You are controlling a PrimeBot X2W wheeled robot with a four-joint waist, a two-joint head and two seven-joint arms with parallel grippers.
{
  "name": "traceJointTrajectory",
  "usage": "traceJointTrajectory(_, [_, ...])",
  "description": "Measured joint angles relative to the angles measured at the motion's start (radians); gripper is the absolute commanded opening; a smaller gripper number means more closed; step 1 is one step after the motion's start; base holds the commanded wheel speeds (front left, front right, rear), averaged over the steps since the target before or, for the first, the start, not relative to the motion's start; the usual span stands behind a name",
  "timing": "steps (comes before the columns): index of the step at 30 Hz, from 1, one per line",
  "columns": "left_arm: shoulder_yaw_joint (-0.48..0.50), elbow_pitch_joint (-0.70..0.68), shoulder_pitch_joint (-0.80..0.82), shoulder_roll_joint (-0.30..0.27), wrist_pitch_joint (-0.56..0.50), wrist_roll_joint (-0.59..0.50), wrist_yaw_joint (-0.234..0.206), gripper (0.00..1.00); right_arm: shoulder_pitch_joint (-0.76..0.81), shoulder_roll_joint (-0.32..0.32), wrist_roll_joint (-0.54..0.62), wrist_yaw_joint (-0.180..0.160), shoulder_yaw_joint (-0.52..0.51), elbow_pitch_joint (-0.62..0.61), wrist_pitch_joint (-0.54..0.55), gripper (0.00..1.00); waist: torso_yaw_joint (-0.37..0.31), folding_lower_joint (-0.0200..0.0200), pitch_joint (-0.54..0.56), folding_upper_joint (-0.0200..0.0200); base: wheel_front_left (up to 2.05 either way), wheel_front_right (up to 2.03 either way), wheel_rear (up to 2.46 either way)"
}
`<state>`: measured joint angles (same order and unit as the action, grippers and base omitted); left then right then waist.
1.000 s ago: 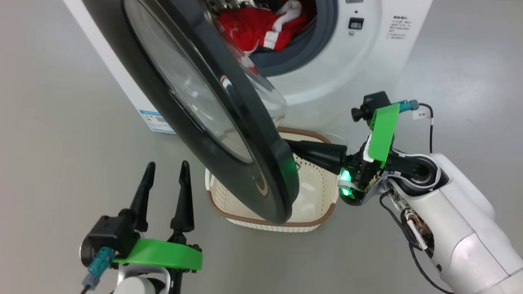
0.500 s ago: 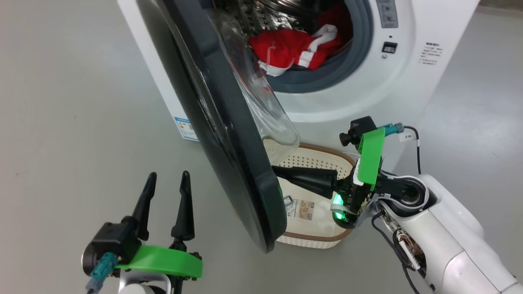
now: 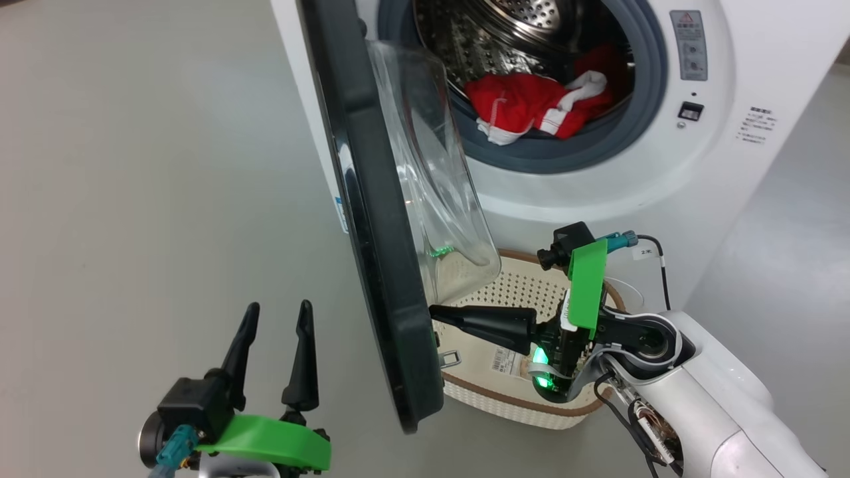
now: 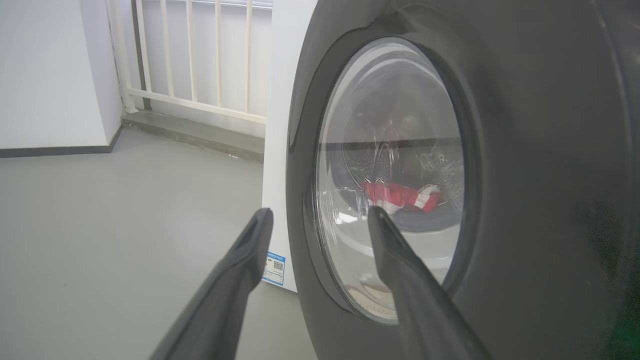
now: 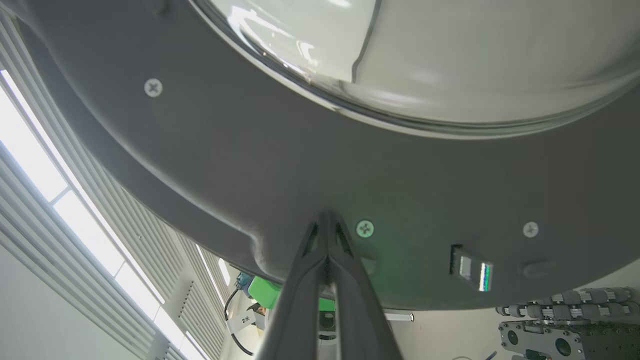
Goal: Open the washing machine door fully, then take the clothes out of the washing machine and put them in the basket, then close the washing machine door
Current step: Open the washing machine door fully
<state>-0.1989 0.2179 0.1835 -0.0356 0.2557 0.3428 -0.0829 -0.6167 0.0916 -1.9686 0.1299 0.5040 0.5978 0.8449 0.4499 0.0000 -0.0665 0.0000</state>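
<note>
The washing machine (image 3: 671, 179) stands white at the top, its steel drum holding red clothes (image 3: 531, 103) with white trim. The washing machine door (image 3: 378, 265) stands edge-on, its glass bowl (image 3: 431, 166) bulging toward the drum. My right gripper (image 3: 435, 312) is shut, its tip against the door's inner face above the basket (image 3: 524, 401). In the right wrist view the shut right gripper (image 5: 327, 217) touches the grey inner rim (image 5: 240, 165). My left gripper (image 3: 279, 307) hangs open left of the door, holding nothing. The left wrist view has the left gripper (image 4: 320, 214) before the door (image 4: 540, 175), clothes (image 4: 400, 195) behind the glass.
Bare grey floor (image 3: 133, 166) spreads to the left of the machine. A white railing (image 4: 200, 60) and a white wall (image 4: 50, 75) stand beyond it. A printed sticker (image 3: 508, 362) lies on the basket's floor. The right forearm (image 3: 717, 411) reaches in from the lower right.
The door has swung wider, from facing me to edge-on, with the shut right gripper against its inner side. The head camera has shifted, showing more of the drum. The left gripper has moved sideways, still open.
</note>
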Motion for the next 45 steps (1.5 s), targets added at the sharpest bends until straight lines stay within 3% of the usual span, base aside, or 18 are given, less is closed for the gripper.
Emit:
traceJointTrajectory(12, [0.004,0.011,-0.008,-0.001,0.0,-0.006,0.004,1.0,0.005,-0.006,-0.002,0.0,0.028,0.0,0.0,0.0,0.068,0.0,0.028,0.0,0.0,0.0,0.0])
traceJointTrajectory(28, [0.021,-0.023,-0.041,-0.004,0.0,-0.008,0.0,1.0,-0.002,-0.012,-0.01,0.0,0.059,0.017,0.006,0.0,0.08,0.0,0.011,0.0,0.0,0.0,0.0])
traceJointTrajectory(33, [0.016,-0.013,-0.042,-0.004,0.0,-0.008,0.0,1.0,-0.001,-0.019,0.029,0.0,0.051,0.026,-0.062,0.0,0.075,0.0,0.019,0.0,0.0,0.0,0.0])
traceJointTrajectory(34, [0.014,-0.01,-0.042,-0.004,0.0,-0.008,0.0,1.0,0.0,-0.021,0.034,0.0,0.044,0.026,-0.077,0.1,0.074,0.0,0.021,0.0,0.0,0.0,0.0])
traceJointTrajectory(35, [0.012,-0.009,-0.042,-0.004,0.0,-0.008,0.0,1.0,0.0,-0.024,0.038,0.0,0.035,0.024,-0.089,0.43,0.073,0.0,0.022,0.0,0.0,0.0,0.0])
traceJointTrajectory(36, [0.01,-0.009,-0.042,-0.004,0.0,-0.008,0.0,1.0,0.0,-0.025,0.042,0.0,0.026,0.021,-0.1,0.98,0.072,0.0,0.023,0.0,0.0,0.0,0.0])
traceJointTrajectory(45, [0.008,-0.01,-0.042,-0.005,0.0,-0.009,0.004,1.0,0.051,-0.001,0.109,0.0,-0.016,-0.033,-0.2,1.0,0.065,0.0,0.035,0.0,0.0,0.0,0.0])
